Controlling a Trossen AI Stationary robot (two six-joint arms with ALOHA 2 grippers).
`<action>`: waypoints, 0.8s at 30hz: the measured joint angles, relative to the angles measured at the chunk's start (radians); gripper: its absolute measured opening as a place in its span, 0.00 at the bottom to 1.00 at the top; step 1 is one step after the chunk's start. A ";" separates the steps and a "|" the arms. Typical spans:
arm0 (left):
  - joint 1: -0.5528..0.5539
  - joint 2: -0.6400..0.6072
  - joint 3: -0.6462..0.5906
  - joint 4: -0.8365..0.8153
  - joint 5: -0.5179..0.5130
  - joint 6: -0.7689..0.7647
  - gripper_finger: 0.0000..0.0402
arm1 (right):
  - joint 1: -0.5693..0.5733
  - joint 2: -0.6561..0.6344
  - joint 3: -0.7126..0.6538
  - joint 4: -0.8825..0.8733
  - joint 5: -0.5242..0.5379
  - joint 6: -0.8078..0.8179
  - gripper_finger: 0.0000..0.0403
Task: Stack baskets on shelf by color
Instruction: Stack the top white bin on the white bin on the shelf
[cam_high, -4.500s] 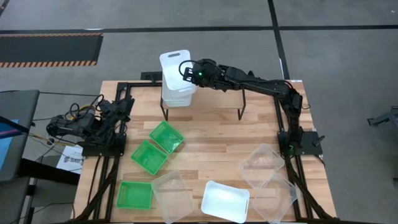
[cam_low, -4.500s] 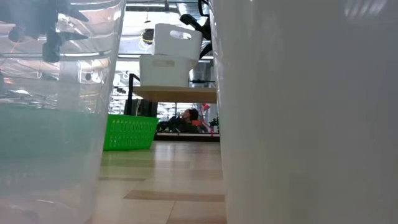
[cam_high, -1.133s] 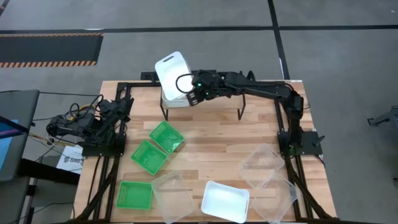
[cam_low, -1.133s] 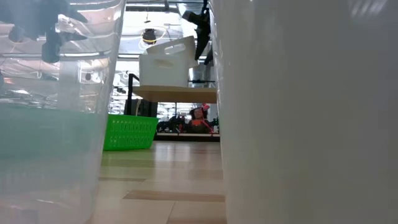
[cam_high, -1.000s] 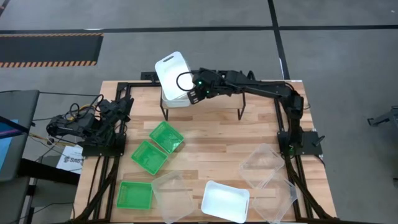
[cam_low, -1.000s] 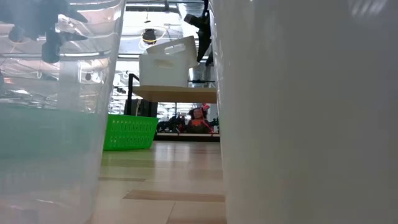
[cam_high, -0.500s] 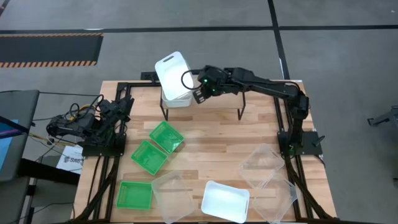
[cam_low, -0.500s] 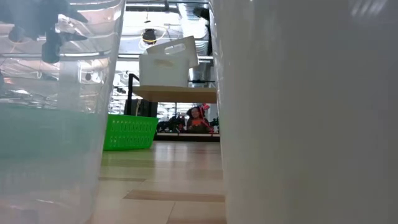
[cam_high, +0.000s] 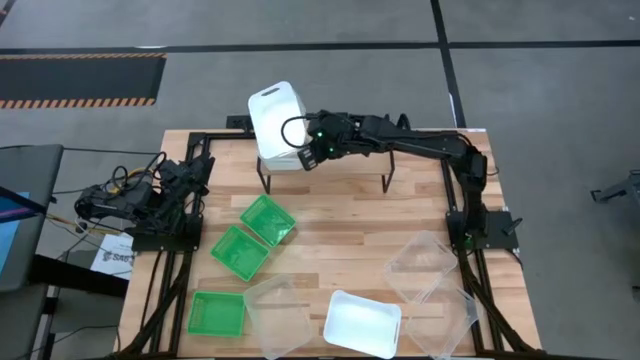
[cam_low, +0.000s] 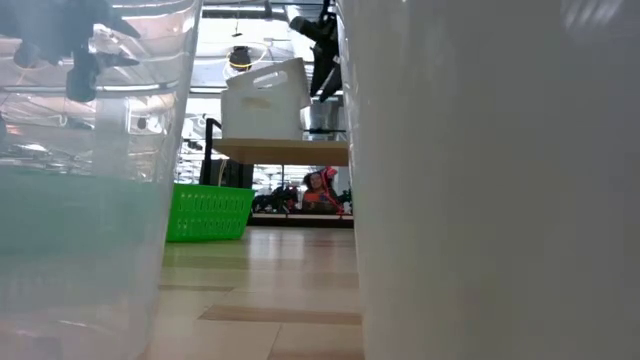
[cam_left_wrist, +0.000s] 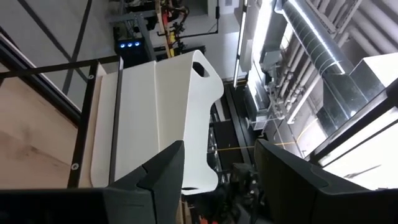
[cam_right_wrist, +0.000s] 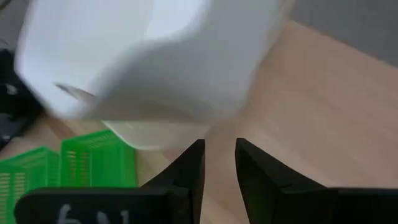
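Apparently free, right gripper (cam_high: 302, 153) sits beside tilted white basket (cam_high: 276, 118) on shelf (cam_high: 340, 160).

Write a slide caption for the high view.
Right gripper beside tilted white basket on the shelf; left arm waits at table's left edge.

Shelf (cam_high: 345, 165): I see a low light-wood riser on thin black legs, at the table's far side.
White pair (cam_high: 277, 125): two opaque tubs on the shelf's left end; the upper one sits tilted in the lower.
Third white (cam_high: 362, 323): open side up, near front edge.
Green three (cam_high: 267, 219): front-left on the tabletop, in a loose line.
Clear three (cam_high: 422, 263): two front-right, one beside the lone white tub.
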 joint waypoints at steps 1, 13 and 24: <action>0.000 0.000 0.000 0.000 0.000 0.000 0.46 | -0.001 0.003 0.002 0.002 -0.007 -0.002 0.27; 0.000 0.000 0.000 -0.001 0.002 0.000 0.46 | 0.014 -0.115 0.000 -0.010 -0.016 -0.146 0.27; 0.000 0.000 0.000 -0.002 0.009 0.026 0.46 | 0.090 -0.128 0.000 0.266 -0.055 -0.669 0.52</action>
